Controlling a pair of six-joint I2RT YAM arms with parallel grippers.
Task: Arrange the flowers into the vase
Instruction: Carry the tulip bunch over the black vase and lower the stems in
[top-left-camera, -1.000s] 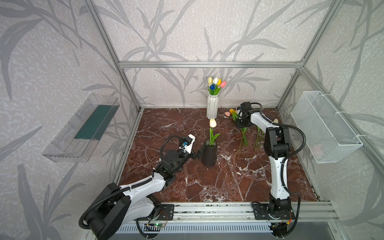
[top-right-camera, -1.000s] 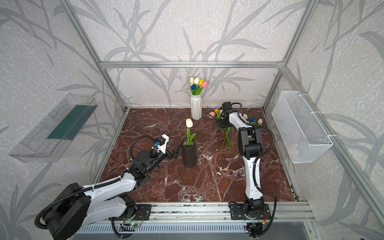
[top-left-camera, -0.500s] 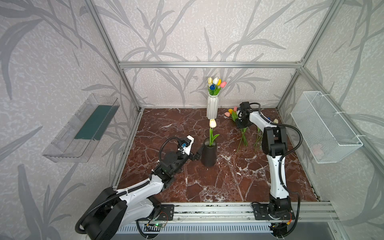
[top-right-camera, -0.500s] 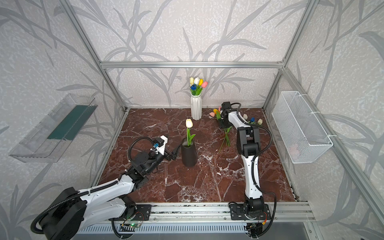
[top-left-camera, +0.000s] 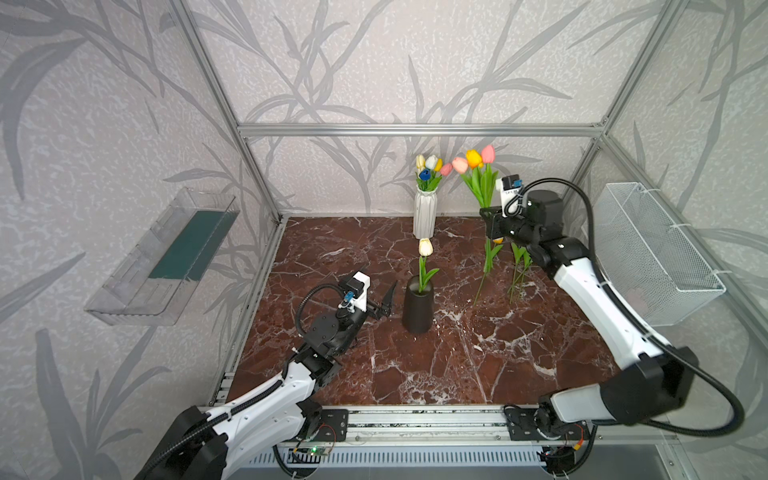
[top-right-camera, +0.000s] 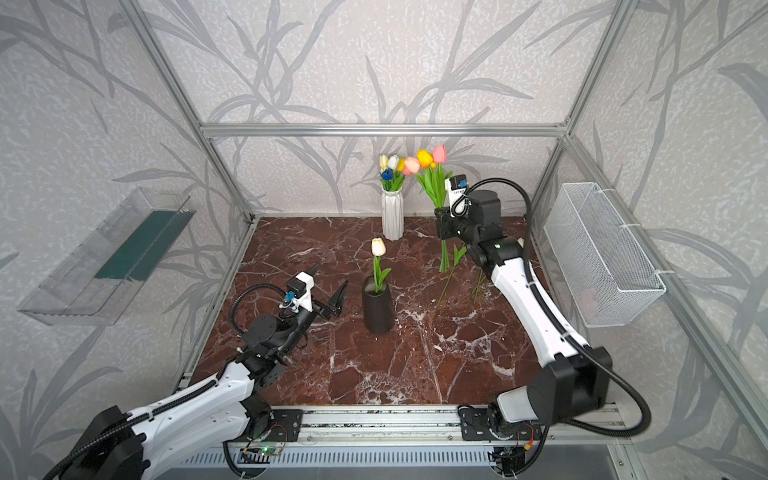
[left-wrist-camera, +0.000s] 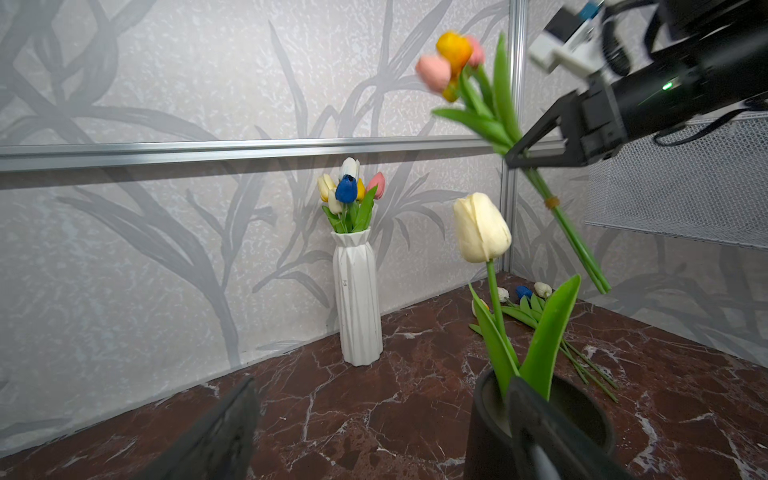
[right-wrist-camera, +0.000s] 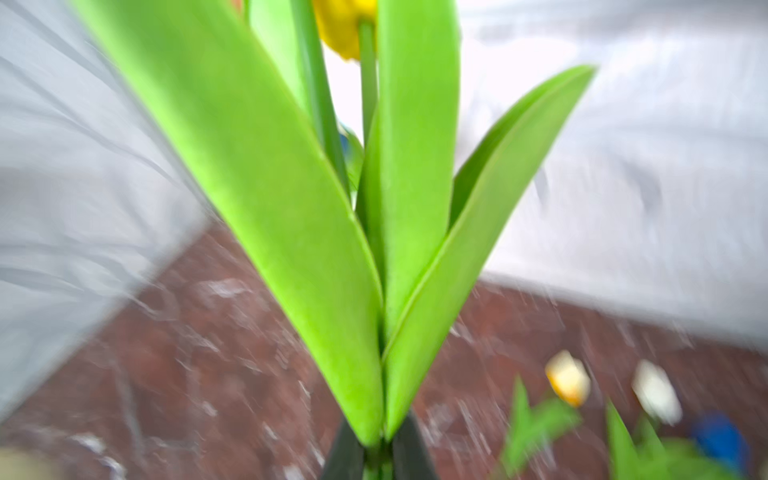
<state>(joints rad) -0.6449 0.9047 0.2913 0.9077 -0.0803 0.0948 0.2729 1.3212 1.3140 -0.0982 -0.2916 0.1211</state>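
Since a second ago the right arm has come up off the back-right corner of the marble table (top-left-camera: 457, 365), and the right gripper (top-left-camera: 487, 214) has clamped down and carried a bunch of tulips (top-left-camera: 478, 178) up with it. The left arm has hardly shifted.

Right gripper is clenched on the bunch's stems just under the leaves. Pink and yellow heads point up, and the long stems hang free below, tilted, above the table. Left gripper (top-left-camera: 384, 307) is released, jaws apart and holding nothing, just beside the black vase (top-left-camera: 417, 307). Contact with it can't be told.

The black vase stands mid-table with one cream tulip (top-left-camera: 425, 246) upright in it. The white vase (top-left-camera: 424, 212) at the back wall already holds several tulips. Loose tulips (top-left-camera: 517, 270) lie on the table at back right.

Risks, as I judge them:
- The black vase isn't held, so the dangling stems hitting its rim could tip or slide it.
- The bunch is several stems tied by a band (left-wrist-camera: 552, 202) — a tight fit in either mouth, and it may jam or knock the cream tulip over.
- The grip sits high on the stems, so the lower ends can swing and miss the opening.
- The stems are thin and smooth-looking, so the bunch could slip or rotate in the jaws.
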